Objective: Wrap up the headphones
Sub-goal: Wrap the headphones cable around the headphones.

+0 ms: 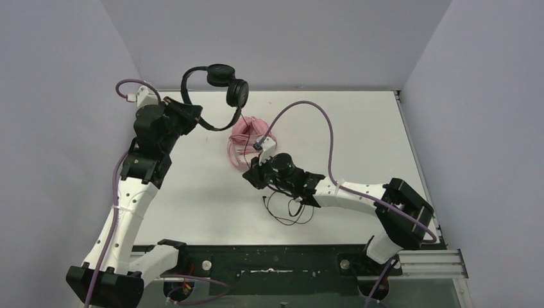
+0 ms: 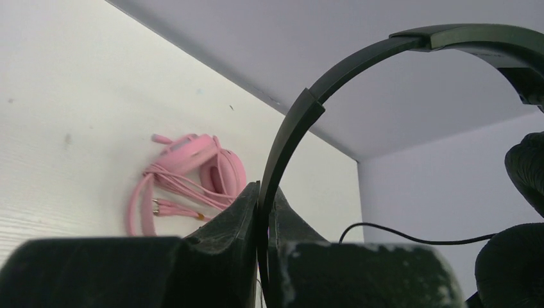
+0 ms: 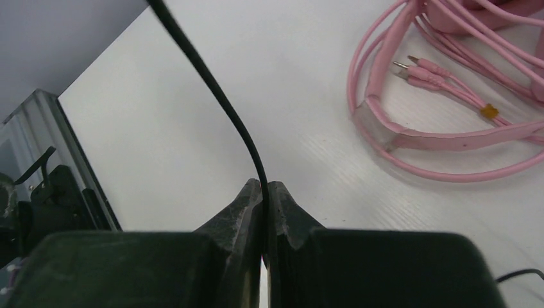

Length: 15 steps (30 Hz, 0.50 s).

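Toward the far left corner of the white counter, the left tool is reaching up and clamping its jaws tight on the curved plastic band of the black over-ear headset, holding it lifted clear of the surface. In the left wrist view the tool is pinching the thin edge of that band, which is arching up and over to the right, with the dark ear pads hanging at the right edge of the view. Just right of it, near the middle of the far edge, the pink padded headset is lying on the counter, its long pink cable lying in loose loops around it, with the plug ends resting inside the loops. Beside the pink bundle, toward the counter's centre, the right tool is closing firmly on the thin black cable, which is rising from between the fingertips up and to the left. The rest of that cable is trailing in slack loops on the counter, just nearer than the right tool.
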### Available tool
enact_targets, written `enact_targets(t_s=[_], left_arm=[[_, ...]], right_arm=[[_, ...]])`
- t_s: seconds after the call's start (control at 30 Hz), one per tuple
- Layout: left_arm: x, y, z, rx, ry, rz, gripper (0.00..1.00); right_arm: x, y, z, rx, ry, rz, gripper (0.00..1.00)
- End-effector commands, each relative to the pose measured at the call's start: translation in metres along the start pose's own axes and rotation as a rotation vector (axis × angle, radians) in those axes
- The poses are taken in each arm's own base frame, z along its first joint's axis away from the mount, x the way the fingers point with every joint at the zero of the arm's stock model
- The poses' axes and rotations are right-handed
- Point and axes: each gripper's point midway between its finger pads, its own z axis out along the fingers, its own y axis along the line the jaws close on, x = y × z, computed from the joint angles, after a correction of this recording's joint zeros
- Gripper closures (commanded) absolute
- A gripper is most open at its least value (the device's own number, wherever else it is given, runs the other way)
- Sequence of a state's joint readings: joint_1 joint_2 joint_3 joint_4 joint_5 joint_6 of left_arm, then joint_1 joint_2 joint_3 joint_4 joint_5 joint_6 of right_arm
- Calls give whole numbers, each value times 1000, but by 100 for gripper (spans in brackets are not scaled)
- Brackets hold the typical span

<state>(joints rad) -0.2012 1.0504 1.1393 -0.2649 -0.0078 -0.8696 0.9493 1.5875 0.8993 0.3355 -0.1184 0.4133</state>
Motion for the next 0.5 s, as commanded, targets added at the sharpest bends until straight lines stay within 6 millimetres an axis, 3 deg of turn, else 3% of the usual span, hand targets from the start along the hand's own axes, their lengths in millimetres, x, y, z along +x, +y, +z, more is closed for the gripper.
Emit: enact_targets(t_s=[0.0, 0.13, 0.23, 0.47], left_arm=[[-63, -13, -2, -31, -267, 17, 100], [-78, -2, -3, -119, -348, 68, 100], [-84, 8, -3, -166, -391, 40, 100], [-79, 10, 5, -193, -379, -101, 100]], right_arm=[[-19, 22, -12, -15, -24, -90, 100], [-22, 32, -27, -18, -18, -116, 100], [-23, 51, -32, -74, -10, -141, 100], [-21, 72, -13, -118, 22, -222, 100]])
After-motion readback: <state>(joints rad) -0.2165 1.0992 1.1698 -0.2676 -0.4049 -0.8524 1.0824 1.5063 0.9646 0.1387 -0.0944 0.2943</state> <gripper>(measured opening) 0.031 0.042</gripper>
